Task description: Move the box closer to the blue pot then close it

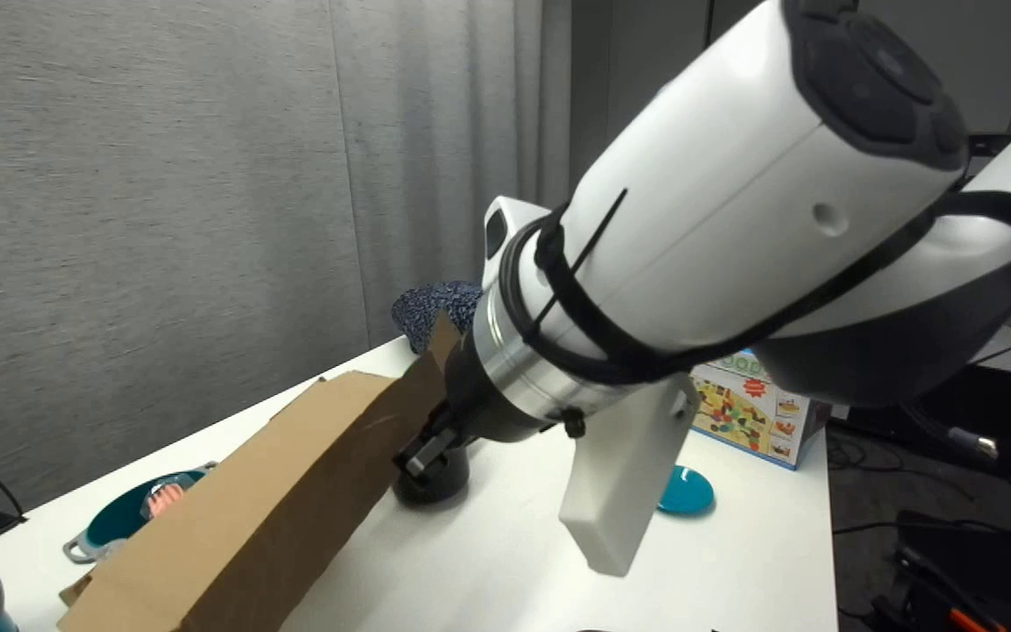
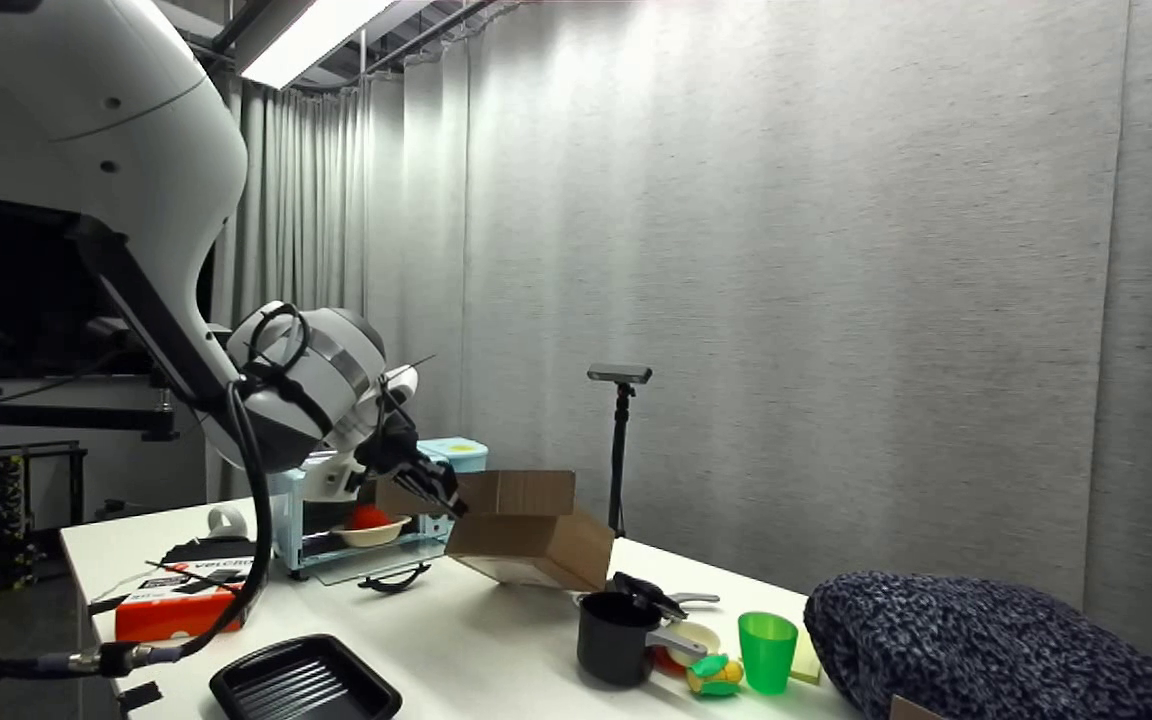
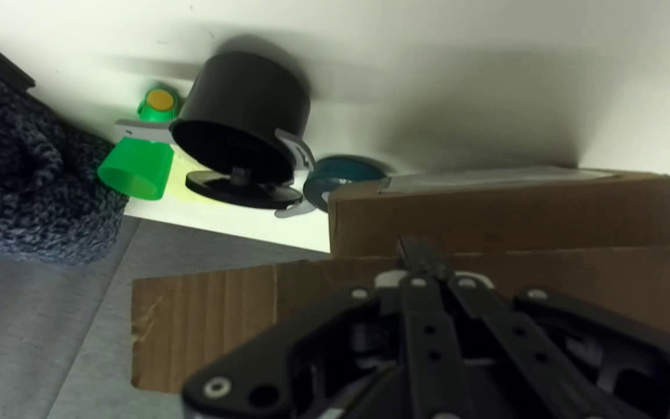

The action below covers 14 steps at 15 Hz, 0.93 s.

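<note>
The brown cardboard box (image 1: 242, 500) lies at the curtain side of the table. It also shows in an exterior view (image 2: 531, 548) and in the wrist view (image 3: 503, 218). A long flap (image 2: 518, 492) stands out from it; its inside is hidden. The blue pot (image 1: 115, 524), teal with grey side handles, is partly hidden behind the box, with a pink striped thing in it. My gripper (image 3: 425, 256) is shut, its fingertips in front of the flap's edge. In both exterior views it is at the flap (image 1: 422, 456) (image 2: 454, 503). I cannot tell if it touches.
A dark pot (image 3: 248, 99) with a lid, a green cup (image 3: 137, 169) and a round teal item (image 3: 344, 174) stand by the box's end. A navy cushion (image 2: 976, 640), a light blue toy oven (image 2: 288, 520), a black tray (image 2: 306, 685) and a printed carton (image 1: 747, 408) are around.
</note>
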{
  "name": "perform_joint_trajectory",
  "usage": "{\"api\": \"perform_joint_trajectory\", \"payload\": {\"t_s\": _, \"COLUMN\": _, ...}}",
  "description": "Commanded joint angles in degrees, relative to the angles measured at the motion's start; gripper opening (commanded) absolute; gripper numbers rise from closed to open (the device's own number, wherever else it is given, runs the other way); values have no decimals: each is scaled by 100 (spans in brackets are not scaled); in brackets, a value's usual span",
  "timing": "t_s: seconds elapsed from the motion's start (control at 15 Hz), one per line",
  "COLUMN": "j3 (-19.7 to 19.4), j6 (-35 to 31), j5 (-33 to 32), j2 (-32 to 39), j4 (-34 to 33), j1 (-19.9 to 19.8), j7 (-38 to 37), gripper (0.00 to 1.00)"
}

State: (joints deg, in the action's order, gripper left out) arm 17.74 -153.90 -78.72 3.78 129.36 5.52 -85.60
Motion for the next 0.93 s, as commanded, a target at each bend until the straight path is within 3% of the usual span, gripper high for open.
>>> {"api": "perform_joint_trajectory", "payload": {"t_s": 0.0, "j3": 4, "j6": -64, "j5": -326, "j2": -199, "j4": -198, "j1": 13, "j7": -347, "gripper": 0}}
{"api": "perform_joint_trajectory", "payload": {"t_s": 0.6, "j3": 30, "j6": -155, "j5": -330, "j2": -487, "j4": -262, "j1": -9, "j7": -322, "gripper": 0}}
{"api": "perform_joint_trajectory", "payload": {"t_s": 0.87, "j3": -2, "j6": -72, "j5": -192, "j2": -267, "j4": -354, "j1": -43, "j7": -179, "gripper": 0}}
